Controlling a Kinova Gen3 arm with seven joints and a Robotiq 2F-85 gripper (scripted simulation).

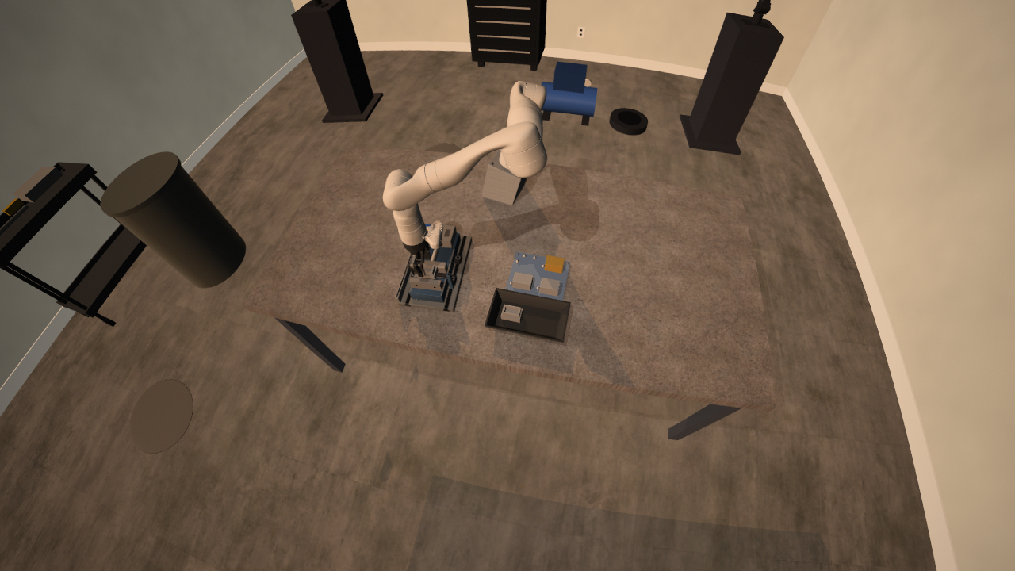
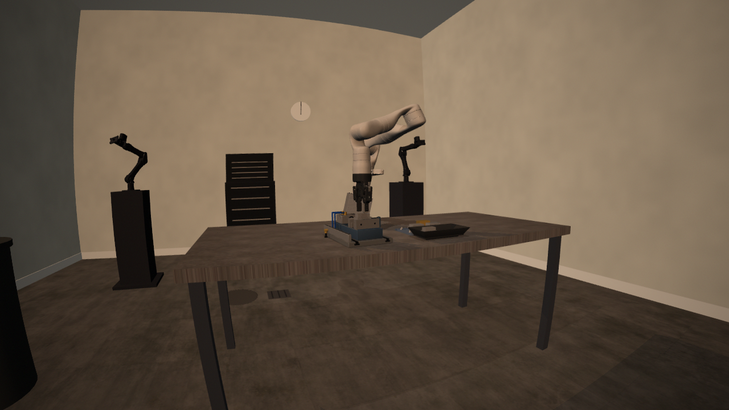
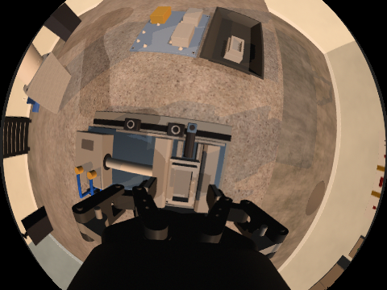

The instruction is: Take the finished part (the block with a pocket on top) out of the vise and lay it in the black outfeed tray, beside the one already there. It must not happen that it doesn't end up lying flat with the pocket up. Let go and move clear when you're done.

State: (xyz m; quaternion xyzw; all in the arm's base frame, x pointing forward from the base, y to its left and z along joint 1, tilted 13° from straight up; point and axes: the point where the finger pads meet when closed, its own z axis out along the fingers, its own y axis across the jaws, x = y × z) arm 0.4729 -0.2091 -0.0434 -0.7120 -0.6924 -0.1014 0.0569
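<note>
Pincer [image 3: 183, 205] spread and holding nothing, we hover over the finished part [image 3: 182, 184] seated in the vise [image 3: 161, 129], so grasping, lifting and laying it in the black outfeed tray [image 3: 257, 48] remain.

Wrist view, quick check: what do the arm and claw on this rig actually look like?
The arm is smooth cream-beige: rounded tubular links with bulbous joints, thin seam lines between segments, and no loose cables or markings visible. A dark collar ends the wrist. The claw is matte black with two fingers on jointed linkage bars, the pivot pins showing as small round bosses. A small pale housing sits beside the wrist.
</note>
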